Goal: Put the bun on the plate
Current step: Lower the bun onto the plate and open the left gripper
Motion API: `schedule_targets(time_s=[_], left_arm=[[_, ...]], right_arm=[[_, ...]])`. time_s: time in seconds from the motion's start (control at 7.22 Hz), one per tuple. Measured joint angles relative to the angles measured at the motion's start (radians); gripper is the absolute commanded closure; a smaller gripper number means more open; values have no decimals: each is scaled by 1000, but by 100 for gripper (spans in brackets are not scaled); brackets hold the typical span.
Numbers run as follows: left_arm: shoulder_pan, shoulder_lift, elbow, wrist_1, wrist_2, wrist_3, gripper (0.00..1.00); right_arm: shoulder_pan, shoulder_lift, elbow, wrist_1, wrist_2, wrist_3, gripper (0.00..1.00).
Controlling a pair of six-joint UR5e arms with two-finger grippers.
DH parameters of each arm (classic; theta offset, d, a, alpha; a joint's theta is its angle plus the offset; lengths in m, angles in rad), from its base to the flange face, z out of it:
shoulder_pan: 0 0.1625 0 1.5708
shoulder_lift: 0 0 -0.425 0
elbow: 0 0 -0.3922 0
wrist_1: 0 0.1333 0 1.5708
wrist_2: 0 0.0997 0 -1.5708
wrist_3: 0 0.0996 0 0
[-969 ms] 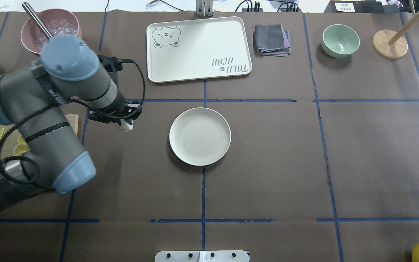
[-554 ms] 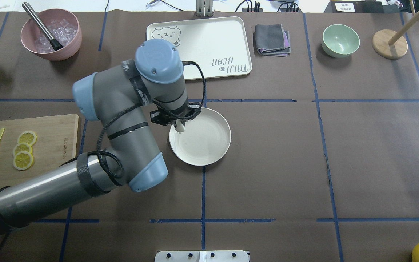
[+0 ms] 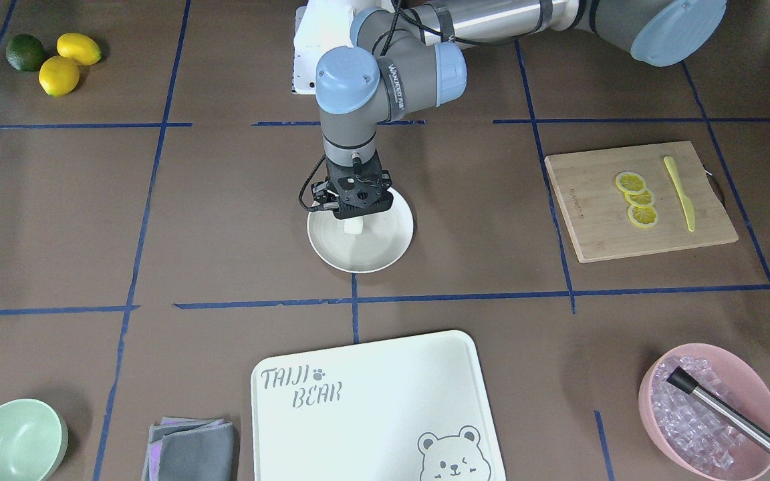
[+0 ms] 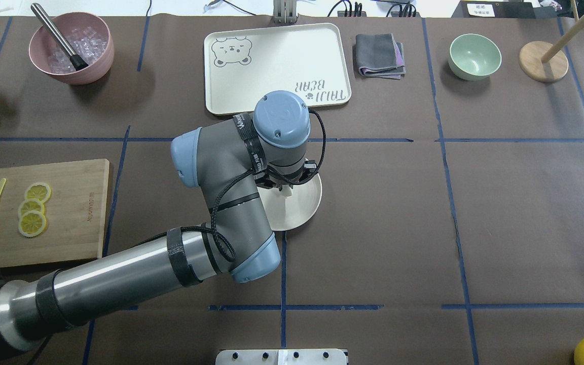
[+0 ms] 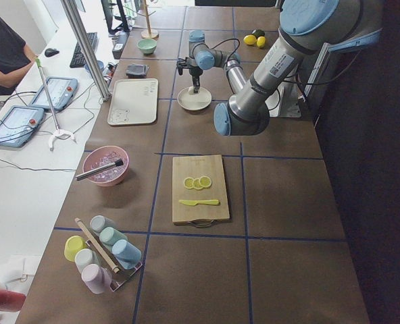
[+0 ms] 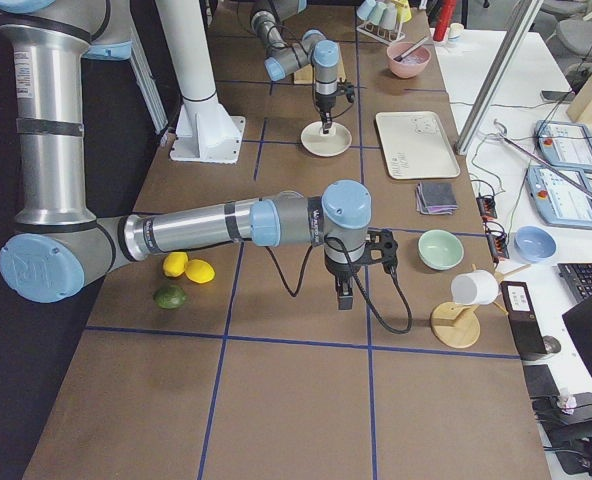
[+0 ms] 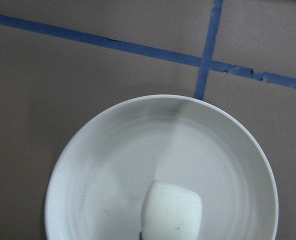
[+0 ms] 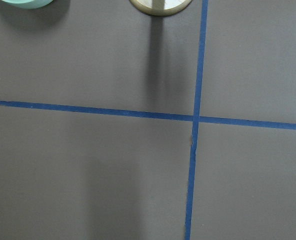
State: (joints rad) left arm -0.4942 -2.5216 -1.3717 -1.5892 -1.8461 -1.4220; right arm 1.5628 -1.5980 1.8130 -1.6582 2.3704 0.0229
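The bun (image 3: 353,227) is a small white lump hanging from my left gripper (image 3: 353,215), which is shut on it. It sits over the middle of the round cream plate (image 3: 366,254), close to its surface; whether it touches I cannot tell. The left wrist view shows the bun (image 7: 172,207) low in frame with the plate (image 7: 138,135) spread beneath it. From overhead the arm hides most of the plate (image 4: 302,205) and nearly all of the bun. My right gripper (image 6: 344,292) hovers over bare table near the green bowl; I cannot tell if it is open or shut.
A bear-printed board (image 4: 277,66), grey cloth (image 4: 379,55), green bowl (image 4: 474,56) and wooden stand (image 4: 543,62) line the far edge. A pink bowl of ice (image 4: 71,48) is far left. The cutting board (image 4: 69,203) carries lemon slices and a knife.
My left arm has swung right from beside the cutting board to over the plate, carrying the bun, and moved further across the plate since 0.6 s ago.
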Motion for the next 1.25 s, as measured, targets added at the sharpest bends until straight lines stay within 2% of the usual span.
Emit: schedule_targets(time_s=[0.14,0.28,0.55,0.97,1.25], left_arm=[[6,-2,22,-13,7,0,71],[9,-2,38,-18,13,2,64],[9,3,48,-20,26,8,2],[1,17,11,5,25,23,0],[-53,20,-96,144,-16,100,0]], right_arm=[[2,0,0,0,1,0,0],[3,0,0,0,1,0,0],[4,1,0,0,2,0,0],[6,1,1,0,3,-1,0],[6,0,-2,0,2,-1,0]])
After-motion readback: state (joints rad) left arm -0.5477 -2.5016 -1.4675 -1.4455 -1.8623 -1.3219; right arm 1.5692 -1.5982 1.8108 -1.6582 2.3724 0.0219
